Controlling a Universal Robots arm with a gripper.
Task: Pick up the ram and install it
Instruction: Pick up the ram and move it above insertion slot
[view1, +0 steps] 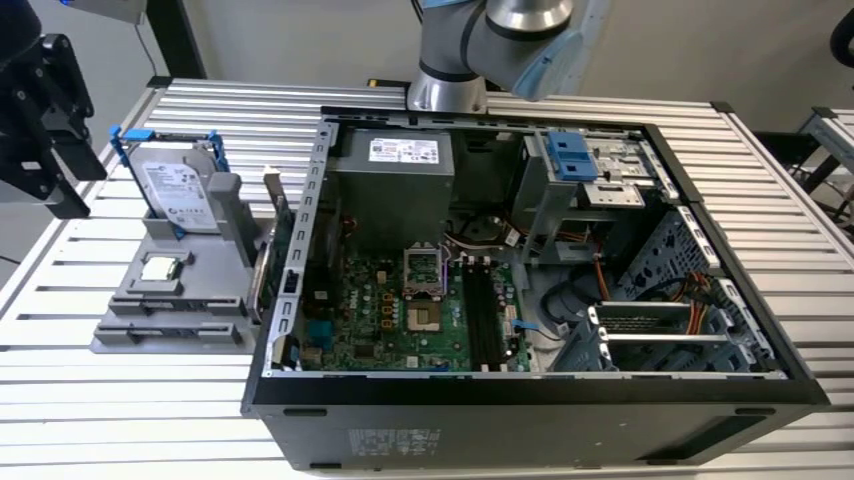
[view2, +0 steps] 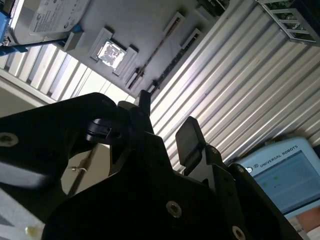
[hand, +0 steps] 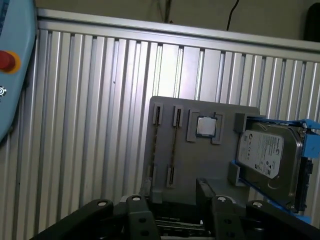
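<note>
The ram (view1: 268, 250) stands on its long edge in a slot of the grey holder (view1: 174, 330), on the side nearest the exterior camera. It shows as a thin edge-on strip (hand: 174, 145) in the first wrist view and as a thin line (view2: 152, 52) in the second. My gripper (view1: 64, 195) hangs high at the exterior view's left, above and beside the holder. Its black fingers (view2: 189, 140) stand apart with nothing between them, so the gripper (hand: 176, 192) is open. The motherboard's black slots (view1: 483, 315) lie inside the open case.
A silver hard drive in a blue frame (view1: 171, 185) and a small square chip (view1: 162, 267) share the holder. The open computer case (view1: 534, 400) takes up the table's middle. The arm's base (view1: 447, 90) stands behind it. A pendant screen (view2: 285, 175) is held by a person at the table's edge.
</note>
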